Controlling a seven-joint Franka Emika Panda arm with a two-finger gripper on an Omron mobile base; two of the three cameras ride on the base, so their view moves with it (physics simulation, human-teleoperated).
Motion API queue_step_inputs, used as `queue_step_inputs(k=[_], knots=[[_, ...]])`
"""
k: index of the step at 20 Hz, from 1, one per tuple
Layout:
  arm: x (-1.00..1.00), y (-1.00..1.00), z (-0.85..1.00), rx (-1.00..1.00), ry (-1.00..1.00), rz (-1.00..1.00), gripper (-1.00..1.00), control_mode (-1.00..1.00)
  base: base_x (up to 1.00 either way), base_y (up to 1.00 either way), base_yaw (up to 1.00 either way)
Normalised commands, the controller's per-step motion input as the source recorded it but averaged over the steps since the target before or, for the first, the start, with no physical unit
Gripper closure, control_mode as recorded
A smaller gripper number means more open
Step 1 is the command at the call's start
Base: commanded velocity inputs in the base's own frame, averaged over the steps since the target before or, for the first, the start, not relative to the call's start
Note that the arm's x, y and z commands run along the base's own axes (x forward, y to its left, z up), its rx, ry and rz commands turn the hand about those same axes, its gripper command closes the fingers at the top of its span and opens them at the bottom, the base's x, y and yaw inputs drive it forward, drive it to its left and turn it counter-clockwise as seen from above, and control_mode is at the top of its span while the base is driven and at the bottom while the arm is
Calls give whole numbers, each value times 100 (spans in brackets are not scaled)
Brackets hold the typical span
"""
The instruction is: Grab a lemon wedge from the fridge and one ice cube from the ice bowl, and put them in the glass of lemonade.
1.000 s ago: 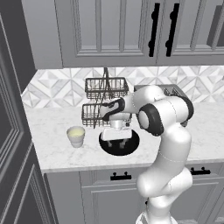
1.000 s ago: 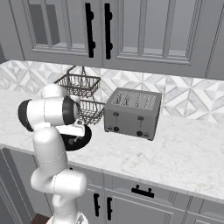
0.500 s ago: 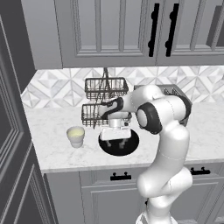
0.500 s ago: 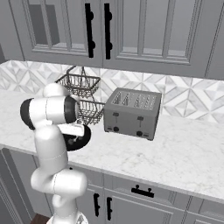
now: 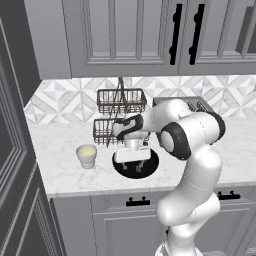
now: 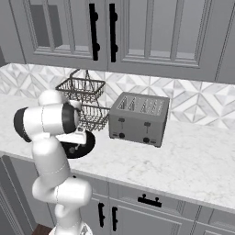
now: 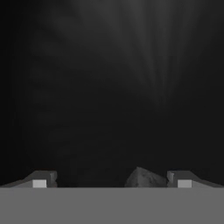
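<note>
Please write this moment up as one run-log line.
hand: open, down in wide black ice bowl | pale grey lump between fingertips, ungripped | whitish lemonade cup: left of bowl, apart

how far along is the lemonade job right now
Done: nothing is visibly in the glass of lemonade on the counter; whether a lemon wedge went in cannot be told. In hand: the gripper is down inside the black ice bowl, jaws wide open, with a pale lump, probably an ice cube, between the fingertips, not gripped. Left: close on the cube, carry it to the glass, and drop it in.
</note>
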Motion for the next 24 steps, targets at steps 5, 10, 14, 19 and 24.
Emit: queue_step_inputs(k=[5, 10, 14, 19, 24], knots=[[1, 0, 0, 0, -10, -9, -100, -100, 0, 0, 0], [0, 0, 0, 0, -1, -6, -100, -100, 0, 0, 0], [0, -3, 0, 0, -8, -1, -100, -100, 0, 0, 0], [6, -1, 0, 0, -2, -1, -100, -100, 0, 0, 0], [8, -1, 0, 0, 0, 0, -100, -100, 0, 0, 0]])
